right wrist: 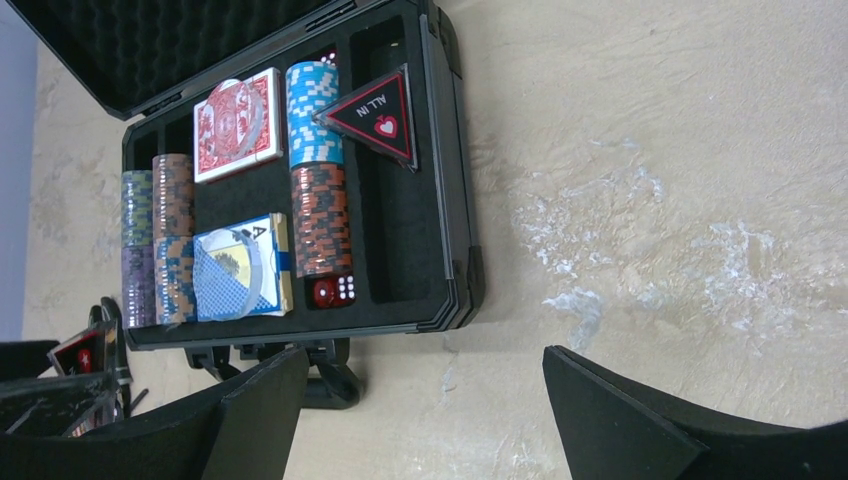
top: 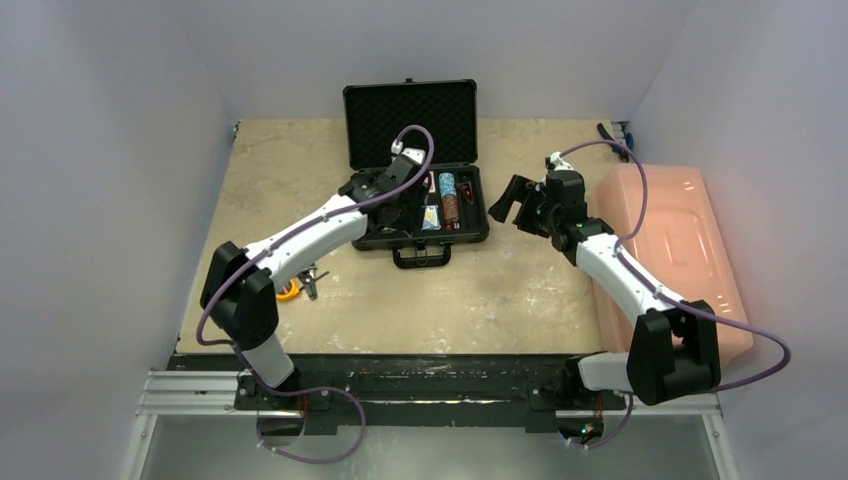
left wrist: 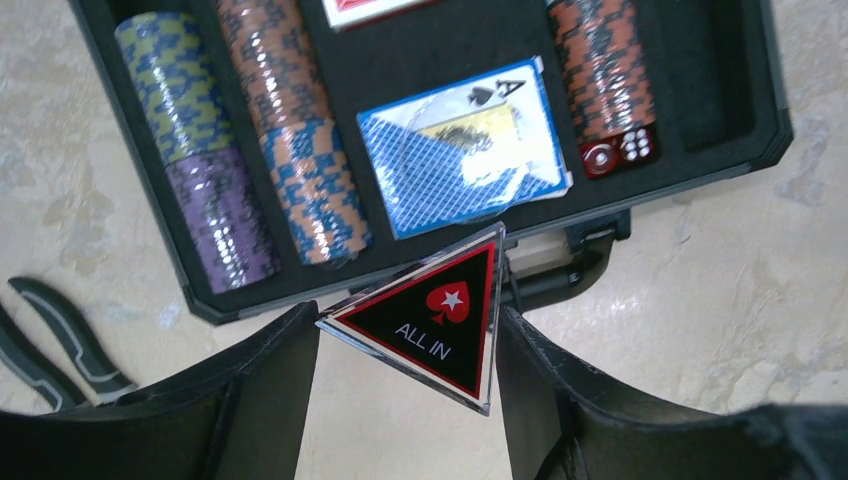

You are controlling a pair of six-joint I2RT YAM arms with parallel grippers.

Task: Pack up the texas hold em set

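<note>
Our left jaws clamp the ALL IN marker (left wrist: 430, 315) just above the case (left wrist: 745, 150).
It hangs over the case's front edge by the handle (left wrist: 560, 278); our right jaws stand apart, empty, beside the case.

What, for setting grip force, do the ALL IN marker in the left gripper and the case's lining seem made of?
ALL IN marker: probably hard acrylic or a similar plastic, glossy. Its clear bevelled edge catches light around a printed black-and-red face.
Case lining: soft matte black foam, judging by its egg-crate dimples and the cut slots that hold the chips.
</note>
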